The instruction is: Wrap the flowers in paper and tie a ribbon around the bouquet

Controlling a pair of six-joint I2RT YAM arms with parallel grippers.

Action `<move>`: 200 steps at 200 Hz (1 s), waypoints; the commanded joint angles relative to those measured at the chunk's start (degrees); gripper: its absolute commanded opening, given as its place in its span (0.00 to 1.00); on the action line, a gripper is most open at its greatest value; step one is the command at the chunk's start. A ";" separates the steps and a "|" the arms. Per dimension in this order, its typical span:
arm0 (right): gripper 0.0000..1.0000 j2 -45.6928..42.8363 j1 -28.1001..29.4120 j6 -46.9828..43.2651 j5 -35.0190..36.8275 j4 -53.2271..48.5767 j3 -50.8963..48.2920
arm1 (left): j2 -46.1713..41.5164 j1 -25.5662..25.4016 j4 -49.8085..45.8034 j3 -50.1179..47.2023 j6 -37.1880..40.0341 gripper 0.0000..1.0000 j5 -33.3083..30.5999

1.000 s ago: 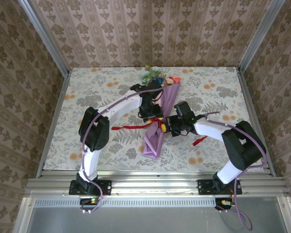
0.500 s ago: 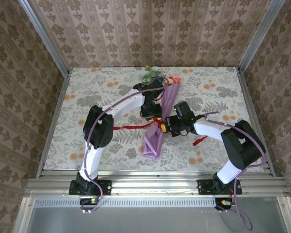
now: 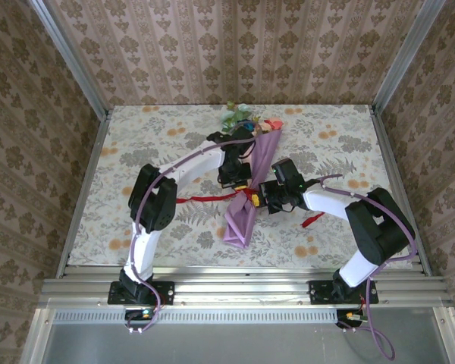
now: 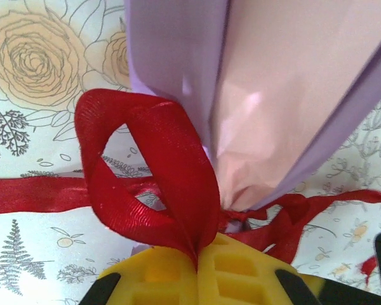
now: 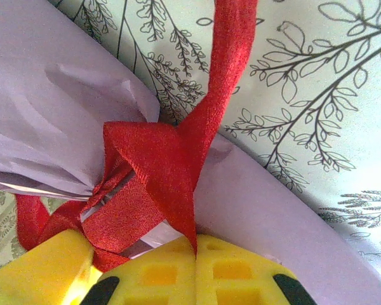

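I work on a table [image 3: 136,144] spread with a pale tablecloth [image 3: 326,129] printed with blooms and ferns. Walls [image 3: 243,53] of brown patterned wallpaper close it in on three sides. Metal posts [image 3: 68,57] stand at the far corners, and a metal rail [image 3: 243,284] runs along the near edge by my bases.

The bouquet [image 3: 239,224] lies slanted near the middle of the table, narrow tip toward me and wide mouth toward the far wall. The paper [image 4: 292,95] is rolled into a lilac cone with a pinkish inner face. The flowers [image 3: 239,117] sit inside it, green, blue and orange-pink heads spilling out of the wide end onto the cloth.

The ribbon [image 4: 165,165] is bound round the cone's waist in a bunched red tangle. One loose end trails left across the cloth and another lies to the right.

My left gripper [image 4: 197,264] has its yellow pads pressed together on the base of a red loop. The loop stands open, touching the lilac edge of the paper. My right gripper [image 5: 195,244] is likewise clamped on a fold of ribbon lying against the paper, and a strand runs from the pinch out over the printed cloth. From above, both grippers meet at the cone's waist, just beside each other.
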 commanded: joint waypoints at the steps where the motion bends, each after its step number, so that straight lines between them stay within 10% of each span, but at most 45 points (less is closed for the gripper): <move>1: 0.00 0.61 0.11 -1.20 -0.79 -1.39 -0.15 | -5.56 0.42 4.84 -4.64 -1.92 0.00 -0.75; 104: 0.29 -5.50 -1.58 -7.63 3.02 -15.73 6.67 | -9.95 -0.62 8.76 -10.97 -3.50 0.00 -0.46; 200: 0.33 0.49 -0.46 4.51 4.65 -8.50 10.06 | -10.20 -0.68 8.67 -11.37 -3.77 0.00 -0.74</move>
